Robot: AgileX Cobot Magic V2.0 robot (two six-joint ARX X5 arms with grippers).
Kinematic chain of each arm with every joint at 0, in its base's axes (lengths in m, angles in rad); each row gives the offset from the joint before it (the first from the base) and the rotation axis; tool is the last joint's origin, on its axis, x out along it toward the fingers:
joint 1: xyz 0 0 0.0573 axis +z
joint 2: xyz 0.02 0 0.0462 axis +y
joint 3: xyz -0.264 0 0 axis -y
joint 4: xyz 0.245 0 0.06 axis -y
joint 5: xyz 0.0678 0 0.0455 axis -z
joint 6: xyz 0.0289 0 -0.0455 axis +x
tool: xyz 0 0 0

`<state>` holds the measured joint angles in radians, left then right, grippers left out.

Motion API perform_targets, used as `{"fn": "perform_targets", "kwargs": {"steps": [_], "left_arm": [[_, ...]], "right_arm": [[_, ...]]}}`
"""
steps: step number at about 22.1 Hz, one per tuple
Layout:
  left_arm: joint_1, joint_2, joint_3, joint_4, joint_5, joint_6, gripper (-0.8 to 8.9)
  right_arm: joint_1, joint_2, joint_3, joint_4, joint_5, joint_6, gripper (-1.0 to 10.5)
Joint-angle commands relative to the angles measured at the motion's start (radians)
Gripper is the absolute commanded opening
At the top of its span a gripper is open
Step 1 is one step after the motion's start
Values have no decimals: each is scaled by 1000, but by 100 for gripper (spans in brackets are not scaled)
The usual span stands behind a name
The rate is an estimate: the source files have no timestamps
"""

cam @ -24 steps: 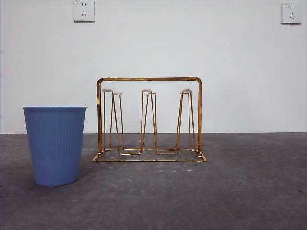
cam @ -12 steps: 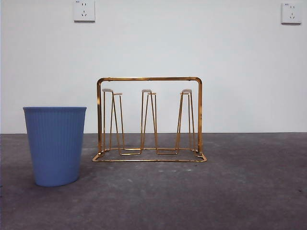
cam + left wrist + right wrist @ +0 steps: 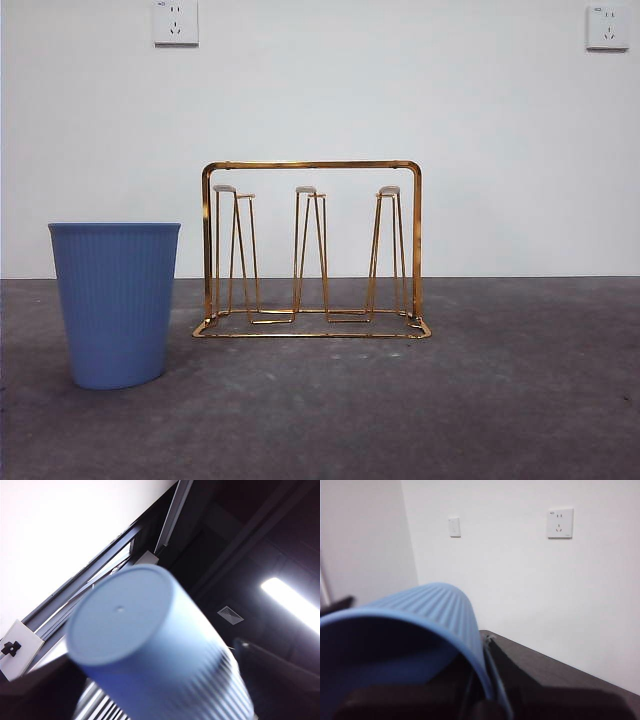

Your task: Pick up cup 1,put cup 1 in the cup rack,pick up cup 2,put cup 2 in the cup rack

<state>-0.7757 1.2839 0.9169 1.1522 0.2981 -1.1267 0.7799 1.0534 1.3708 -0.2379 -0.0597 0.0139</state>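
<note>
The gold wire cup rack (image 3: 312,165) stands bare in the middle of the grey table (image 3: 470,400), every white-tipped prong free. Just beside it, not touching, sits an upright blue cup (image 3: 115,300). Neither arm shows above the table. The left gripper (image 3: 150,705) is closing on a raised cup (image 3: 125,615), base towards its camera (probably to be turned mouth-down to slip over a prong). The right gripper (image 3: 445,695) clasps the same tipped cup (image 3: 420,610) at its rim, lying sideways, apparently handing it over to the left gripper.

Left gripper (image 3: 150,715): jaws black, blurred, matte; right gripper (image 3: 445,700): jaws black, dark edge strip beside rim.
</note>
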Motion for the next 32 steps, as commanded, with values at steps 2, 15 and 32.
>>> {"fn": "perform_targets", "kwargs": {"steps": [2, 15, 32], "left_arm": [[-2, 2, 2, 34, 4, 1, 89], [-2, 2, 2, 45, -4, 2, -8], [27, -2, 2, -18, 44, 73, -7]], "right_arm": [[0, 3, -5, -18, 12, -6, -12], [0, 2, -5, -126, 12, -6, 12], [0, -162, -5, -518, 167, -19, 258]]}}
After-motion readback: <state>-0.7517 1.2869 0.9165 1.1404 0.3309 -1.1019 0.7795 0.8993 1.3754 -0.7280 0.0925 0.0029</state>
